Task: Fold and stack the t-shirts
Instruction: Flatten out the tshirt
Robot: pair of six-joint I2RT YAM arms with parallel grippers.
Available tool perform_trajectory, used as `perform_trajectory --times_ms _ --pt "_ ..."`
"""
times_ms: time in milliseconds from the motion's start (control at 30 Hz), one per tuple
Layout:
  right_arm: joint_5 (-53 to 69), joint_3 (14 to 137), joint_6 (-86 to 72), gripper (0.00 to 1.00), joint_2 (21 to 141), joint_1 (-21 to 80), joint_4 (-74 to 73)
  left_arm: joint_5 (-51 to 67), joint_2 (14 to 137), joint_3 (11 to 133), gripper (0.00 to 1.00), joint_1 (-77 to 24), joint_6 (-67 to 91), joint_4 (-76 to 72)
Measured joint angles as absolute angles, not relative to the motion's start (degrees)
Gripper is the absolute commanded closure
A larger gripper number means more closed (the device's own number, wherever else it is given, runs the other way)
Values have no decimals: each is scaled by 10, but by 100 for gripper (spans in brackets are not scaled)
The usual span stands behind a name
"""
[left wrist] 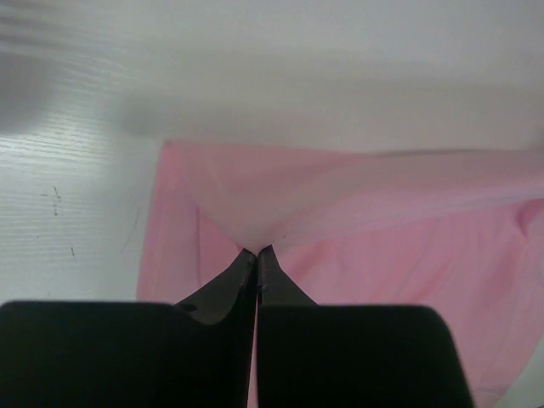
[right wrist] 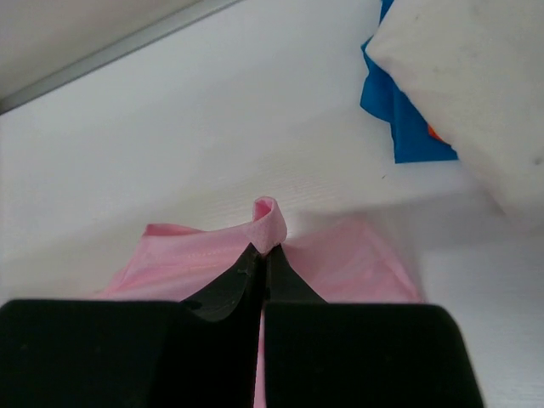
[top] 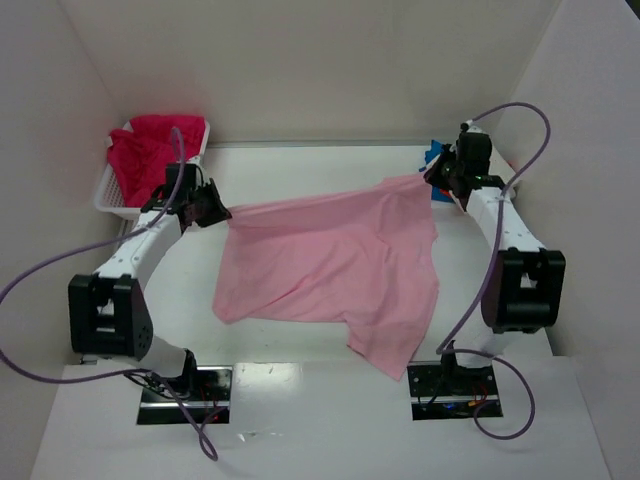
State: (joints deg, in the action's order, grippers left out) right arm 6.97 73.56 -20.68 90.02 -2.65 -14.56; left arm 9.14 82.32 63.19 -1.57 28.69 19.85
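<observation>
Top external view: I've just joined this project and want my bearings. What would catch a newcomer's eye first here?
The light pink t-shirt in the middle, strung out between the left gripper and the right gripper, each shut on an upper corner. Next, the magenta-red shirt heaped in the white basket at the far left, and a blue shirt peeking out behind the right gripper.

Two grippers: left gripper [top: 224,212], right gripper [top: 432,180]. One light pink t-shirt [top: 330,265]. One white lattice basket [top: 108,200]. One magenta-red shirt [top: 145,150] heap, can't separate more. One blue shirt [right wrist: 408,127], one white shirt [right wrist: 459,76], one orange shirt [right wrist: 433,132] sliver.
</observation>
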Motion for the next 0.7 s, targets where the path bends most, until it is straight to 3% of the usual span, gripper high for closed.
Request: perform_trajectory --times_ms 300,700 --pt "57 751 -231 100 1049 -16 -105 27 976 683 100 -15 286 156" --pt "43 921 -245 100 1160 -16 -101 -17 1136 872 100 -15 284 93"
